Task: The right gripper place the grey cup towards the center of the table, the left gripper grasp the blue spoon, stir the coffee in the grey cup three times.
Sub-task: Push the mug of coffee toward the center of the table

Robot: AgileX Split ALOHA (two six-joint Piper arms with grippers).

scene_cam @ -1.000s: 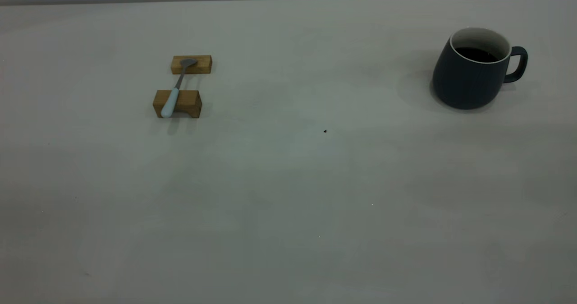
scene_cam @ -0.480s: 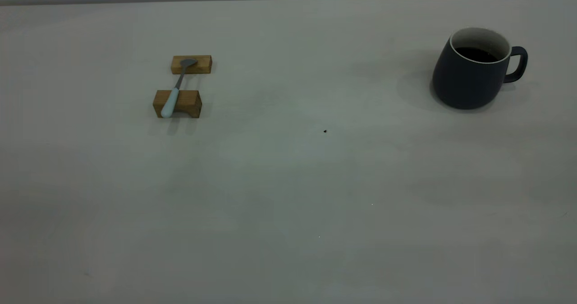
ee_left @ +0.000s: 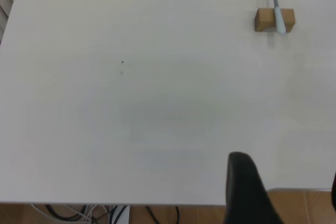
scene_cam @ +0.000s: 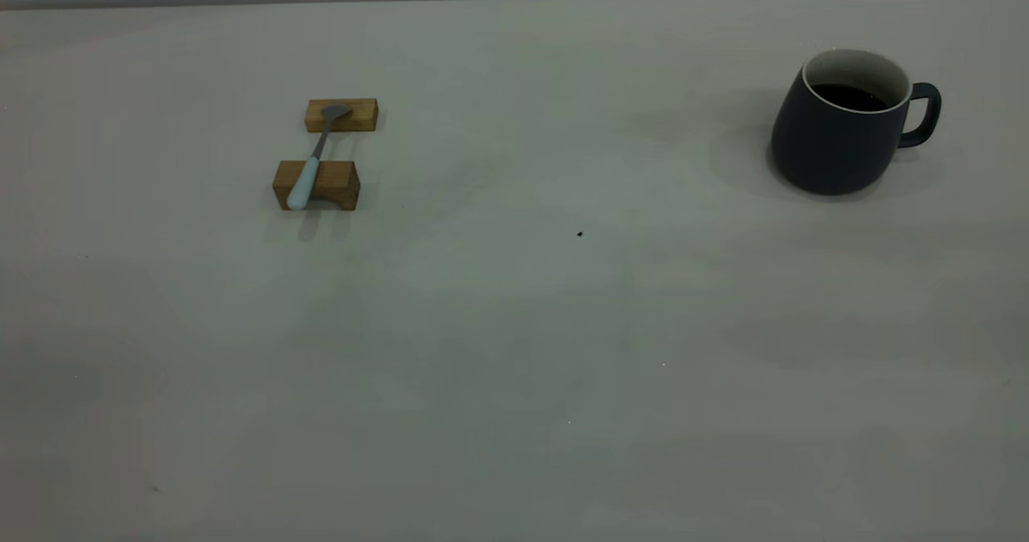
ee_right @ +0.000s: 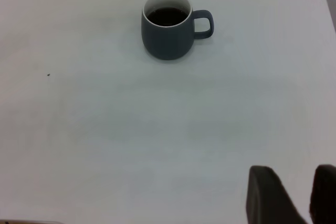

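Nothing grasped yet. Grey cup (scene_cam: 840, 128) sits upright at the far right of the worktop (scene_cam: 514, 349), handle pointing outward to the right, coffee (scene_cam: 848, 96) well below the rim. Blue spoon (scene_cam: 309, 174) is bridged across two wooden blocks (scene_cam: 317, 184) on the left side, well apart from the cup.

Right gripper (ee_right: 294, 198) hangs back near the worktop edge, jaws spread, nothing in them. Left gripper (ee_left: 249, 192) is also pulled back; can't tell its jaws, only one finger in view.

Step in hand looks like the right arm's reach to the cup. I'd take the handle or the rim squarely, keep the cup level, move slowly to avoid slosh, and set it near the dark speck (scene_cam: 580, 234).
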